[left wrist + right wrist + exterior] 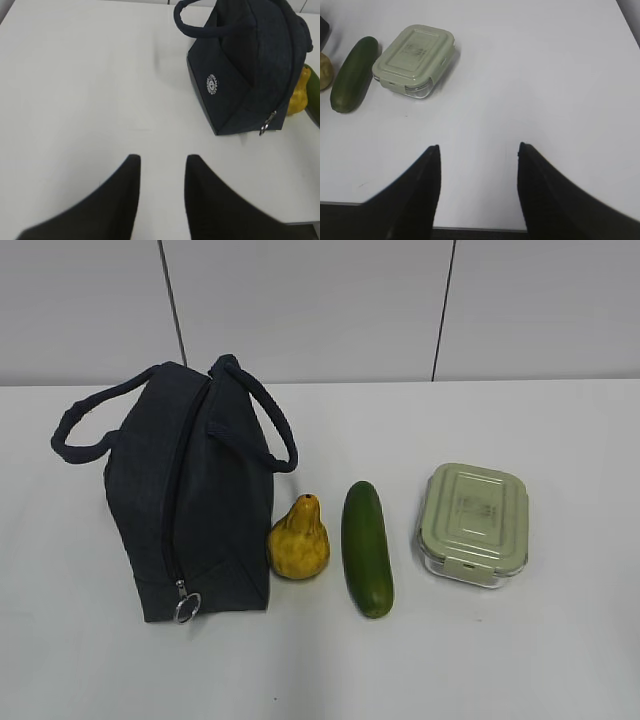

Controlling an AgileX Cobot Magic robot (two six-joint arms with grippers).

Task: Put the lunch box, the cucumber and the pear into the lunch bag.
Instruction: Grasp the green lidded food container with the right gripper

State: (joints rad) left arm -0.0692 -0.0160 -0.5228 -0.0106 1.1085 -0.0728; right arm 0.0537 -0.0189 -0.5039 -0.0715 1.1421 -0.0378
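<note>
lying zipped shut toward the bench's left edge, the lunch bag (pixel 245 75) sits nearer the left pincer (pixel 162 167); both pincers gape empty.

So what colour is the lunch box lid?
Pale sage green lid on the lunch box, clearest in the right wrist view.

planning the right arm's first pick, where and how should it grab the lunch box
Grip the lunch box across its shorter width, over the two long sides, coming straight down from above. It lies flat with its lid up, apart from the cucumber, so both long sides look free. The open right gripper looks nearest.
</note>
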